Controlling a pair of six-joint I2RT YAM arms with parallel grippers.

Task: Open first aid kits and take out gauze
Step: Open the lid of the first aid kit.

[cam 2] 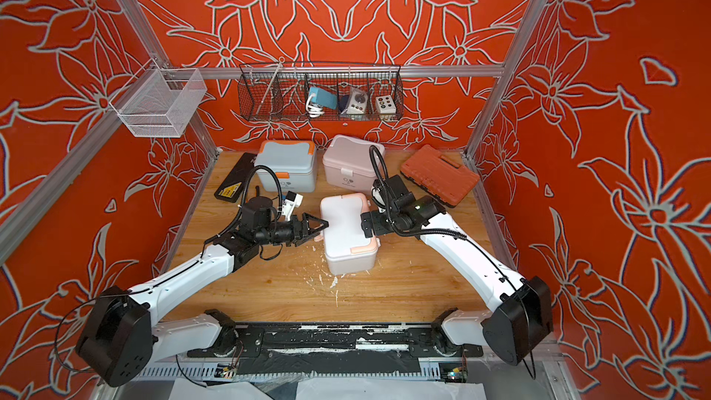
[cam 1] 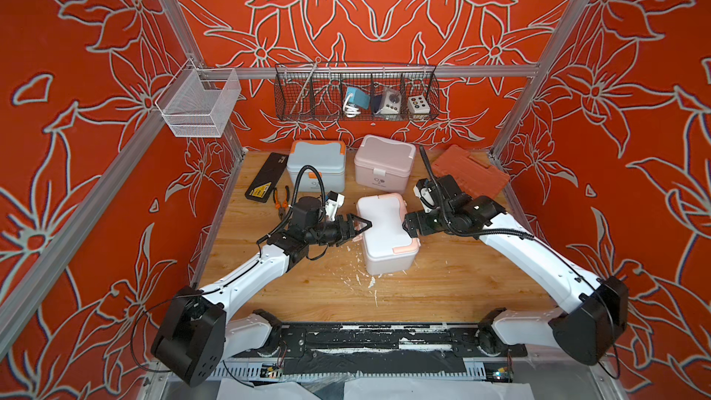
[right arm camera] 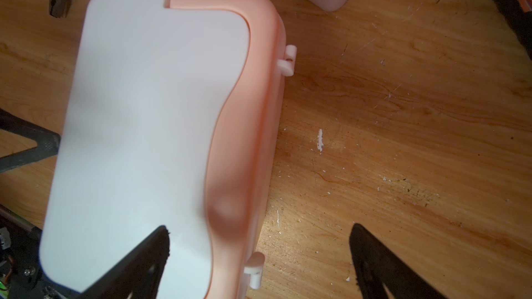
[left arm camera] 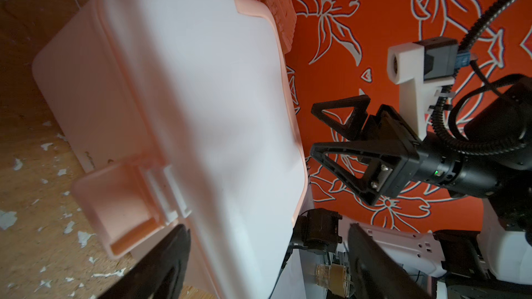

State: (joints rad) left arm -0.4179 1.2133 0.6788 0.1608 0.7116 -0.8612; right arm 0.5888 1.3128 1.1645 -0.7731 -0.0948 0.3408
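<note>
Now peach kit (cam 1: 384, 232) stands on desk (cam 1: 461, 294), lid shut, directly between jaws, long axis crosswise to both. Latch (left arm camera: 121, 211) faces left jaws; hinges (right arm camera: 288, 61) face right jaws. Both jaws open, empty. Gauze unseen.

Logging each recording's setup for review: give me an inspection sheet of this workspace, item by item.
Surface: wooden table, scratched, white flecks near the middle.
Job's things: white box in the centre, lid down, peach latch sticking out; grey box and pink box at the back, both shut; no gauze seen.
Clutter: black case, pliers, orange tool case.
Grippers: left gripper and right gripper open, flanking the white box, holding nothing.
Cables: black hoses loop above both wrists; none seen caught.
Surroundings: flowered orange walls; wire basket with small devices; white mesh basket.
</note>
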